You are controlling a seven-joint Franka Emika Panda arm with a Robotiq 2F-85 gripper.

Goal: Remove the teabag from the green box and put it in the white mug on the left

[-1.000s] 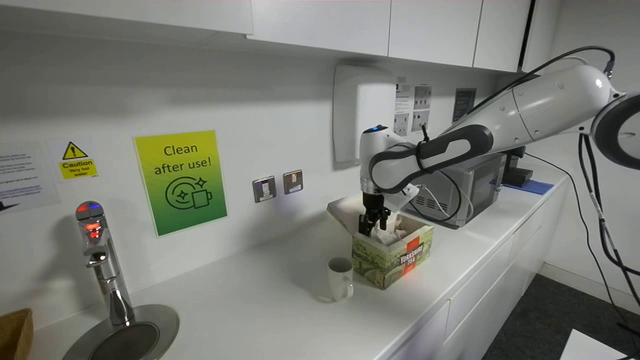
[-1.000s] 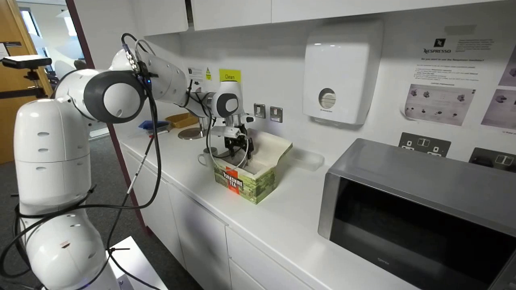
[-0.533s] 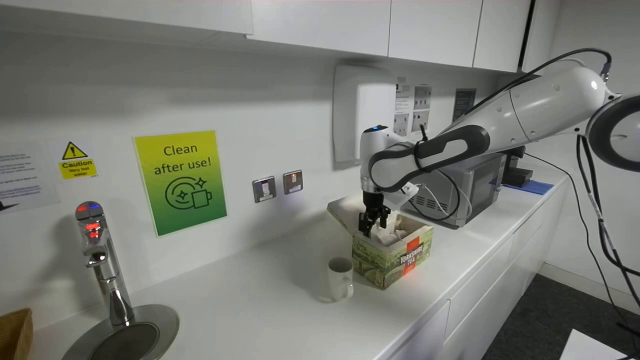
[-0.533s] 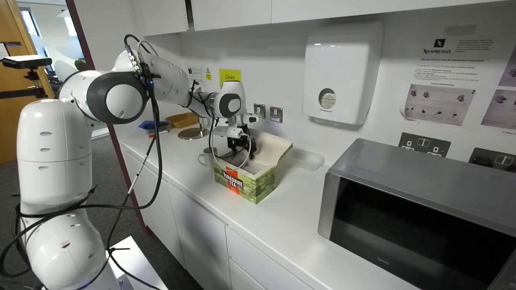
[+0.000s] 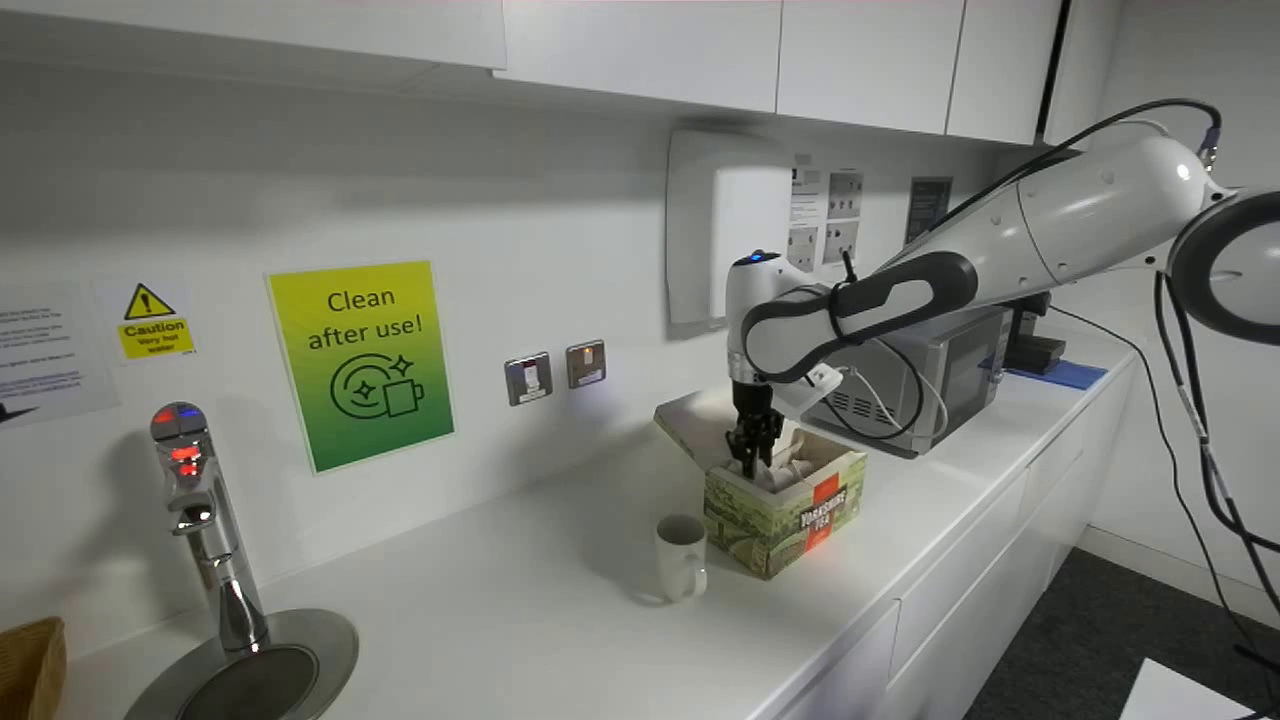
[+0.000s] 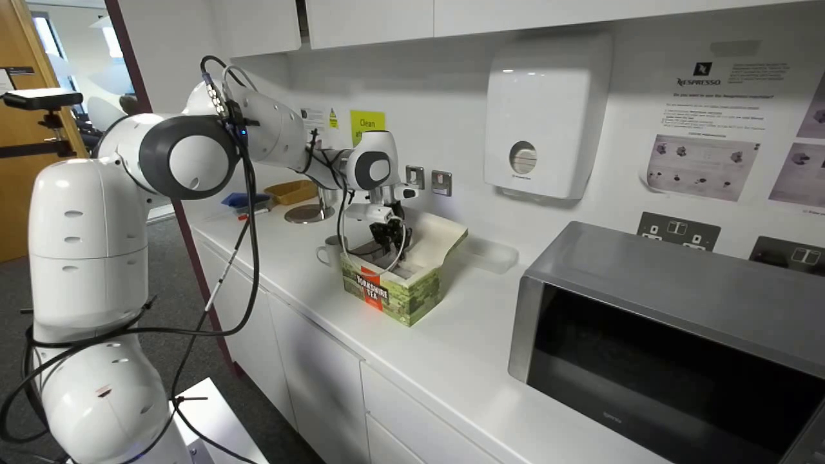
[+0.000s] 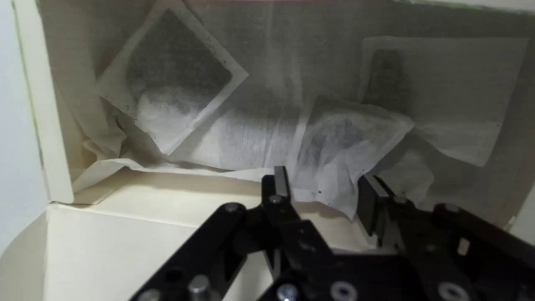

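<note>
White arm [image 5: 1000, 235], black gripper [image 7: 324, 190]

Arm: glossy white, rounded links [image 6: 84, 225]; dark grey ring [image 6: 155, 156] around white disc [image 6: 198, 161]. Thick black cables [image 6: 249, 187] alongside; black tie [image 5: 836, 310] near wrist [image 5: 745, 300]. Small blue light [image 5: 757, 257] on top. Gripper: black linkage [image 7: 309, 242], silver screws [image 7: 287, 292], grey-faced fingers [image 7: 282, 182].

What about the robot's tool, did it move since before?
Yes. In an exterior view, the tool has shifted slightly right, toward the microwave.
</note>
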